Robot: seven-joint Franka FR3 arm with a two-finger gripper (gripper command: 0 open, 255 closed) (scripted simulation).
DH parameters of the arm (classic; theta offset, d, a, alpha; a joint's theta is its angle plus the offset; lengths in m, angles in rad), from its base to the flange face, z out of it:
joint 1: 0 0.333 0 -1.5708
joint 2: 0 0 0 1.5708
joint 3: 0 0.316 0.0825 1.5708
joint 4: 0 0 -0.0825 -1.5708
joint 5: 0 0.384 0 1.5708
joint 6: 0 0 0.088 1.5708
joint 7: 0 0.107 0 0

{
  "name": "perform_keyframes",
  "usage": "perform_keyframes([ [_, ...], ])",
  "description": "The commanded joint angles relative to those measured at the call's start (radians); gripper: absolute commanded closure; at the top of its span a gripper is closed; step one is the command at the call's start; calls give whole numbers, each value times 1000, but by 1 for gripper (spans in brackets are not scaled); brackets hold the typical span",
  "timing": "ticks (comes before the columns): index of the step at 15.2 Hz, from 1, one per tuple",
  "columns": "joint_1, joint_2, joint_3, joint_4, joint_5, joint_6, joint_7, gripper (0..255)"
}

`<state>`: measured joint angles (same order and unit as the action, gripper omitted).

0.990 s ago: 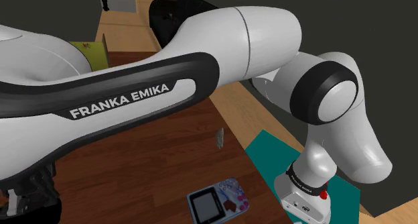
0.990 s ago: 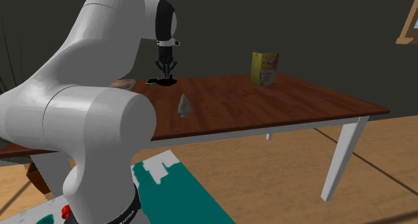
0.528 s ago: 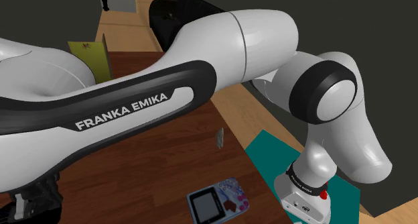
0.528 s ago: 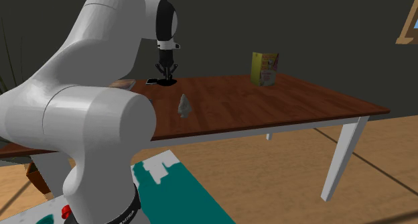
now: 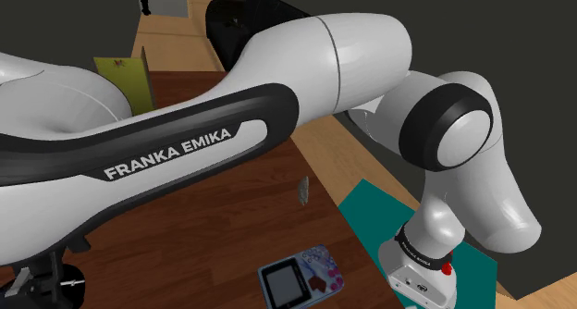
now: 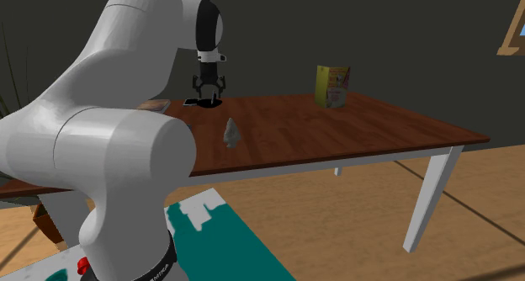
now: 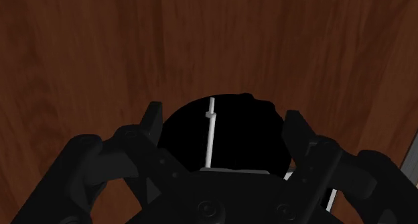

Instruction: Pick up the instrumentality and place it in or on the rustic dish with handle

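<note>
— Pincer (image 6: 208, 93)?
— Fingers (image 7: 153, 119) apart, gripping nothing. It hangs just above the black dish (image 6: 197, 102), toward the counter's (image 6: 353, 132) far side, on the second exterior view's left.
— The instrument?
— Wrist view: a thin pale rod (image 7: 211, 139) with a small crosspiece near one end. It shows against the dish's black, between the two fingers and apart from both. It looks to be in the dish; cannot tell if it rests on the bottom.
— Anything else on the wood?
— A small grey upright piece (image 6: 230, 132) toward the edge nearest the stand, well apart from the dish. A yellow-green printed box (image 6: 332, 86) stands at the far side, on the second exterior view's right. Shoulder view: a handheld gadget with a screen (image 5: 287, 284) lies flat near the stand-side edge.
— Floor?
— A teal mat (image 5: 370, 210) beside the arm's base.
</note>
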<state>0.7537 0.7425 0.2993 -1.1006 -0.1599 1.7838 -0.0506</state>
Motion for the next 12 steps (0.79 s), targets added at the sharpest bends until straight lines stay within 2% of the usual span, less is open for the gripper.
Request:
perform_keyframes([
  [1, 0, 0, 0, 0, 0, 0, 0, 0],
  [5, 18, 16, 0, 157, 0, -139, -8, 0],
  [12, 18, 16, -1, 157, 1, -139, -8, 0],
])
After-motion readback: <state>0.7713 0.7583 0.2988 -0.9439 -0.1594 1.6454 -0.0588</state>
